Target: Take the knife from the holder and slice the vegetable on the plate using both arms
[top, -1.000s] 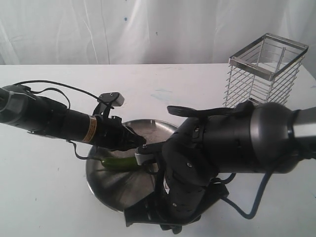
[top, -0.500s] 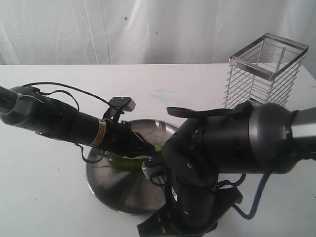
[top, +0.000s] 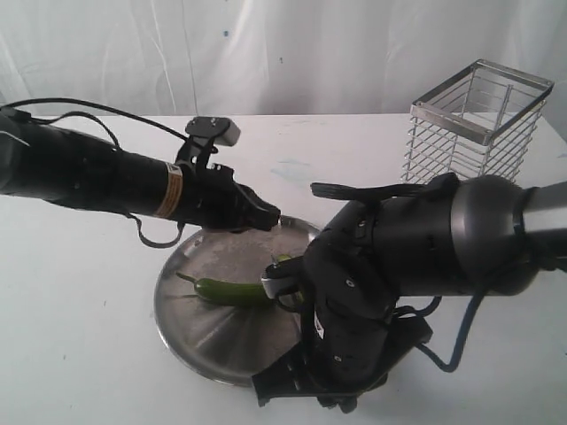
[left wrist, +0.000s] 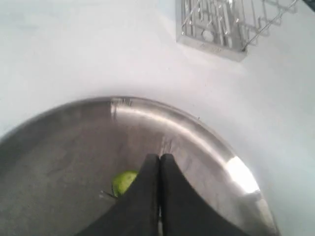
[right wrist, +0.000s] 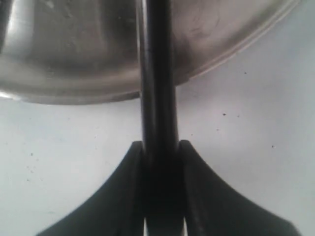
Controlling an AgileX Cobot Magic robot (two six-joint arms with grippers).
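Exterior view: vegetable [top: 232, 293] lies on the plate [top: 190, 332], stem toward 9 o'clock. Left gripper [top: 266, 217] hovers over the plate's rim at 12 o'clock, apart from the vegetable, which sits toward its 6 o'clock. Left wrist view: fingers [left wrist: 170, 196] pressed together, nothing between them. Right wrist view: right gripper [right wrist: 160, 150] clamped on the knife [right wrist: 157, 88], which reaches over the plate rim. Holder [top: 474, 133] stands well apart at 2 o'clock.
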